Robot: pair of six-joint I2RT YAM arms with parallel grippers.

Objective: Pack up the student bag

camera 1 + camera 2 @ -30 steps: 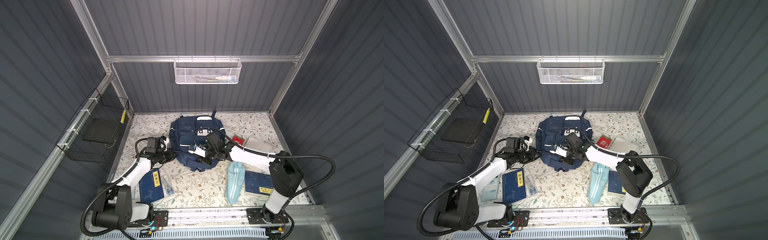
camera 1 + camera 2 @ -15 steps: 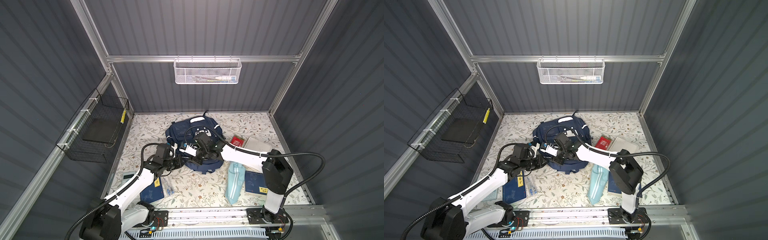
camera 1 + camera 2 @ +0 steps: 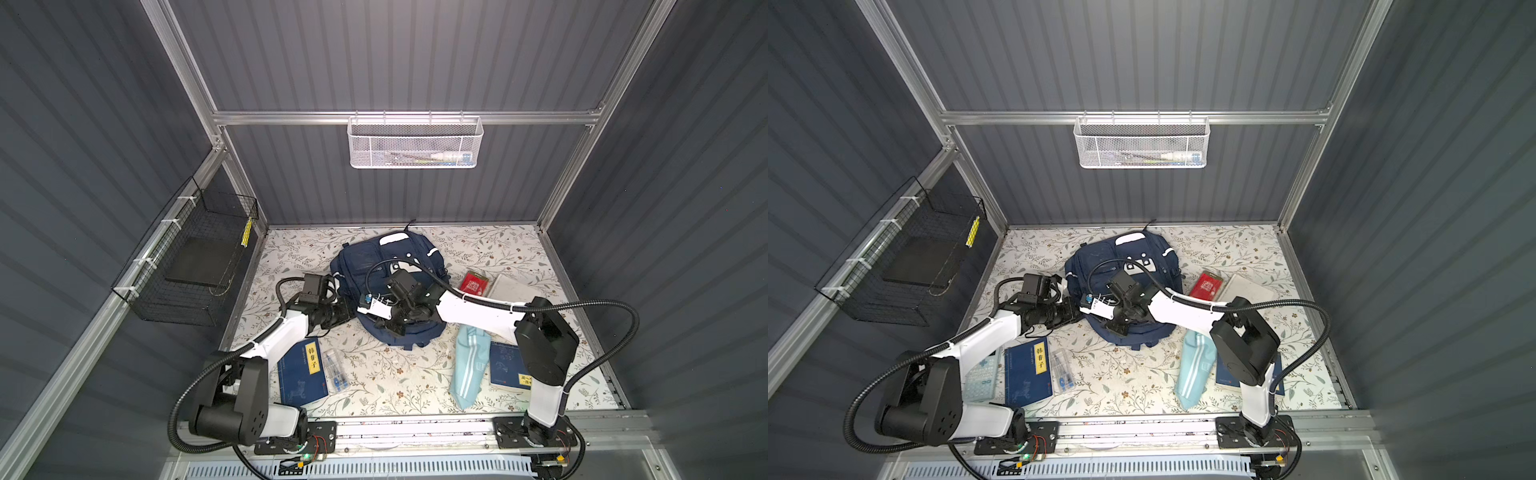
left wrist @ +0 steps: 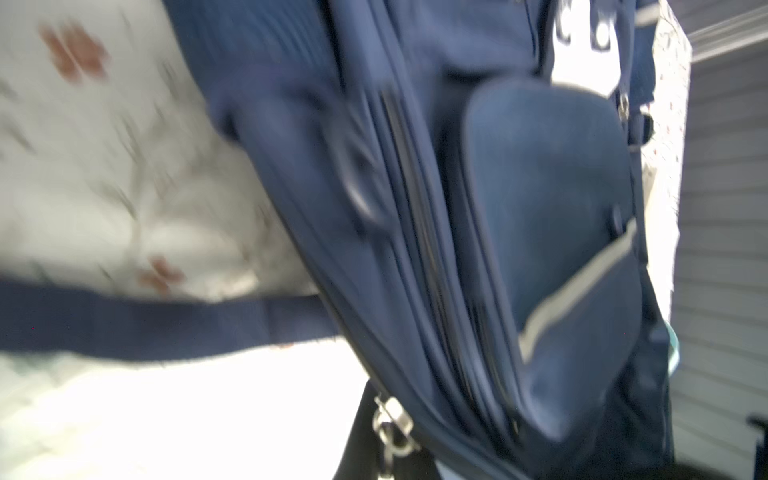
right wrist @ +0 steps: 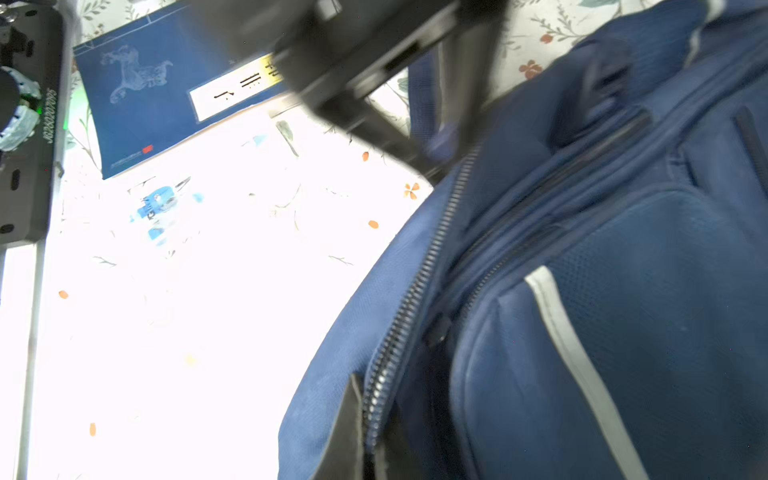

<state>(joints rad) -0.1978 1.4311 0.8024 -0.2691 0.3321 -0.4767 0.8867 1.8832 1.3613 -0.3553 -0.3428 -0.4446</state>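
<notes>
Barely starting: student bag (image 3: 390, 266) lying mid-table (image 3: 374, 386), zip seemingly shut; left gripper (image 3: 347, 313) pinching its zip pull, right gripper (image 3: 384, 326) pinching zip edge; books (image 3: 303, 372), pouch (image 3: 469, 365) waiting outside.

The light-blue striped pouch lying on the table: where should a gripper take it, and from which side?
Take the light-blue pouch near its middle, jaws across its narrow width, coming from above. It lies flat and elongated, so probably only the short way fits.
</notes>
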